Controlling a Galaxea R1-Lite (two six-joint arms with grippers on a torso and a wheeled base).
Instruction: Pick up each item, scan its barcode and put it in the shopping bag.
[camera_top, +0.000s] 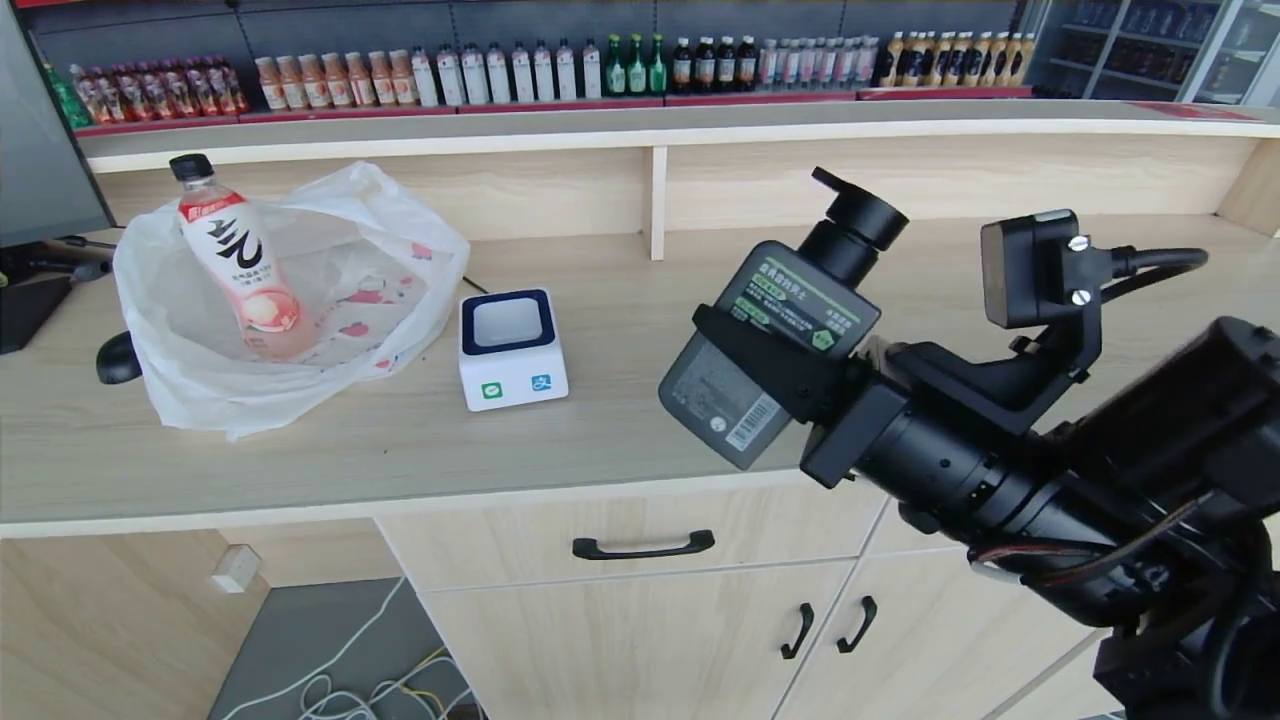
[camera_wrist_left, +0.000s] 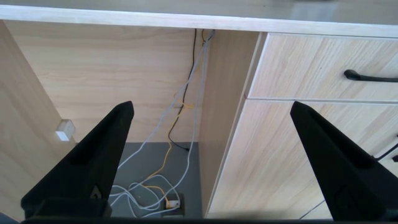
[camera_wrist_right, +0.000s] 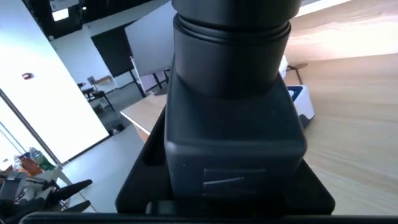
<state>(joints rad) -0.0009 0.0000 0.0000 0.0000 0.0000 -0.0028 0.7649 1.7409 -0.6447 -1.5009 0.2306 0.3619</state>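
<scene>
My right gripper (camera_top: 775, 375) is shut on a dark grey pump bottle (camera_top: 770, 335), held tilted above the counter's front edge, right of the scanner; its barcode label faces up toward my head camera. In the right wrist view the pump bottle (camera_wrist_right: 233, 118) stands large between the fingers. A white scanner box with a blue rim (camera_top: 511, 347) sits on the counter. The white plastic shopping bag (camera_top: 290, 300) lies open at the left with a pink drink bottle (camera_top: 240, 265) standing in it. My left gripper (camera_wrist_left: 211, 168) is open, above counter height, facing the cabinet front.
The wooden counter (camera_top: 600, 430) has a raised back ledge with a divider (camera_top: 657, 200). Shelves of bottles (camera_top: 560, 70) line the back wall. A monitor (camera_top: 45, 150) stands at the far left. Drawers and doors (camera_top: 640, 590) lie below; cables (camera_wrist_left: 168, 180) hang in the open bay.
</scene>
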